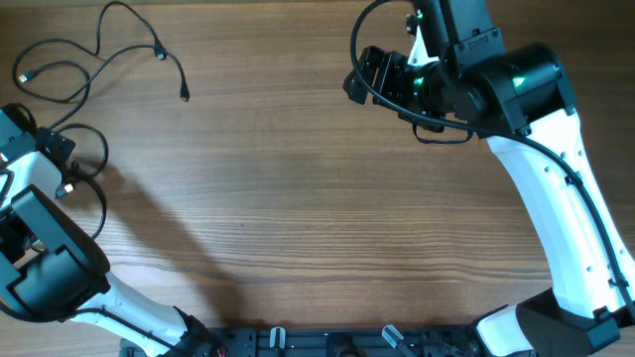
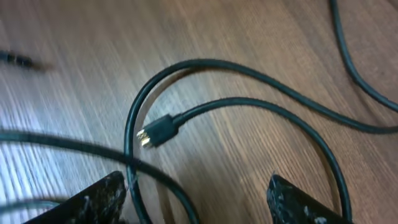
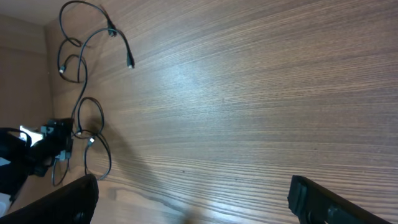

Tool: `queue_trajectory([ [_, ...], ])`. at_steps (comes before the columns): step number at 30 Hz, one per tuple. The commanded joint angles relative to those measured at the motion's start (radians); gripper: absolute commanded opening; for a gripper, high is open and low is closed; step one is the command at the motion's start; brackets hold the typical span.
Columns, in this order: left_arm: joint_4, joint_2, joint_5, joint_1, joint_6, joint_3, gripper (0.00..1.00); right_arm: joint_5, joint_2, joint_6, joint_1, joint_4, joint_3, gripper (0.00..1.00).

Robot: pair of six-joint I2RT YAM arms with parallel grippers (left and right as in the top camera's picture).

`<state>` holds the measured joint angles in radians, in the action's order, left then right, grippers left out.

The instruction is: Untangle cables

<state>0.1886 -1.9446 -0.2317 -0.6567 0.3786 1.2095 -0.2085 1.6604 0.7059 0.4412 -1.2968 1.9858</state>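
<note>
1. The cables (image 2: 249,102) are looped on the counter (image 2: 249,37), and their gold-tipped plug (image 2: 155,132) is seen just ahead of the left gripper (image 2: 196,190), whose jaws are spread with nothing pinched.
2. The plug's long axis is slanted across that gap.
3. The right gripper (image 3: 193,190), jaws spread and empty, is seen far from the plug.

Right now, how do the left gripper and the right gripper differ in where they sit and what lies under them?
The left gripper is at the left edge of the table; the right gripper is just right of the middle, toward the back. Loops of the cables and a gold-tipped plug lie close under the left gripper; only wood shows under the right gripper, with the cables far across the table. Both are open and hold nothing.
</note>
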Motion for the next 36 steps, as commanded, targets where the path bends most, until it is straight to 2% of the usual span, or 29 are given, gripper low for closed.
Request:
queue_trajectory([
  [1,0.023,0.056,-0.013,0.000,0.155,0.016,0.73,-0.003,0.020,0.004,-0.002,0.001,0.017,1.00],
  [5,0.067,0.074,-0.013,-0.021,0.237,0.016,0.74,-0.003,0.020,0.004,-0.002,-0.002,0.017,1.00],
  [13,0.047,0.008,-0.012,-0.085,0.240,0.014,0.73,-0.007,0.020,0.031,-0.001,-0.005,0.017,1.00],
  [19,0.011,-0.019,0.048,-0.119,0.236,0.014,0.72,-0.014,0.020,0.039,-0.001,0.002,0.017,1.00],
  [21,-0.003,-0.019,0.048,-0.126,0.236,0.014,0.62,-0.022,0.020,0.038,-0.001,0.001,0.017,1.00],
  [23,-0.006,-0.019,0.048,-0.129,0.236,0.014,0.57,-0.022,0.020,0.038,-0.001,0.001,0.017,1.00],
  [30,-0.053,-0.021,0.048,-0.142,0.236,0.014,0.58,-0.022,0.020,0.037,-0.001,-0.002,0.017,1.00],
  [36,-0.062,-0.027,0.048,-0.143,0.236,0.014,0.48,-0.033,0.020,0.038,-0.001,-0.002,0.017,1.00],
])
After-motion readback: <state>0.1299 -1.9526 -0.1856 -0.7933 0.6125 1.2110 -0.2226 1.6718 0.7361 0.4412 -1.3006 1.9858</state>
